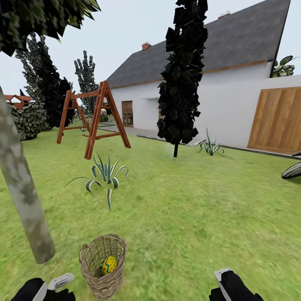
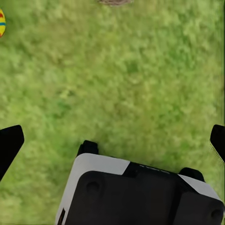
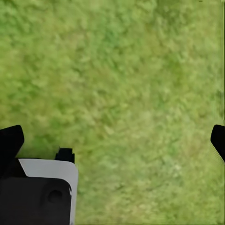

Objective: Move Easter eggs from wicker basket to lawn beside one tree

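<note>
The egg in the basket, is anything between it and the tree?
Only the wicker basket's own wall. The egg sits inside it, and the tree stands just beside it across bare lawn.

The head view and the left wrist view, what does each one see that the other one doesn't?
Head view alone: the wicker basket's full shape with an egg inside, the pale tree trunk beside it, the swing frame, the black conifer and the white house. Left wrist view alone: part of a painted egg lying on the grass at the picture's edge, seen above the left one of the wide-apart tips of the left end effector. Both share the green lawn.
</note>
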### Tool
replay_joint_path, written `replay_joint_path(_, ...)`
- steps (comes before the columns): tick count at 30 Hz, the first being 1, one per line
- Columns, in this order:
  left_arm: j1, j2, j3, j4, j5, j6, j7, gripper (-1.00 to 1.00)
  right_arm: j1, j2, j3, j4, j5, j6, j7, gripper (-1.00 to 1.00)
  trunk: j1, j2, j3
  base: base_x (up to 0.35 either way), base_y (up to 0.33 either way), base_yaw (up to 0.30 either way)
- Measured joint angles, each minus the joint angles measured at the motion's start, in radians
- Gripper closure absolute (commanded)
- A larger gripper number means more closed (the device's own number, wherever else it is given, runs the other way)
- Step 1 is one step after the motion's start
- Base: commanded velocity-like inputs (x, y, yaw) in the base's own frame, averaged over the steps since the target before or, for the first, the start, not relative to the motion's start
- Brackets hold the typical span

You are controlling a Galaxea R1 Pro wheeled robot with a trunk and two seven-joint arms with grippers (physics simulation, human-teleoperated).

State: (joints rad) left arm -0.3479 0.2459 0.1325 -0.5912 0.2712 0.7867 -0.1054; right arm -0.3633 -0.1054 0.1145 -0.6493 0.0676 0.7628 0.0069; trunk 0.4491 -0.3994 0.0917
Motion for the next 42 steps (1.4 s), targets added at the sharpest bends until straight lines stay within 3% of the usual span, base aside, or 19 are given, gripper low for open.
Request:
replay_joint_path(29, 0.000, -0.006, -0.002, 0.034, -0.002, -0.005, -0.003, -1.00, 0.000, -0.003, 0.001, 0.000, -0.001, 0.000, 0.000, -1.00, 0.000, 0.000, 0.000, 0.337, 0.000, 0.000)
replay_joint_path(42, 0.000, -0.021, -0.002, 0.034, 0.000, -0.005, -0.001, -1.00, 0.000, -0.001, 0.003, 0.000, 0.000, 0.000, 0.000, -1.00, 0.000, 0.000, 0.000, 0.339, 0.000, 0.000)
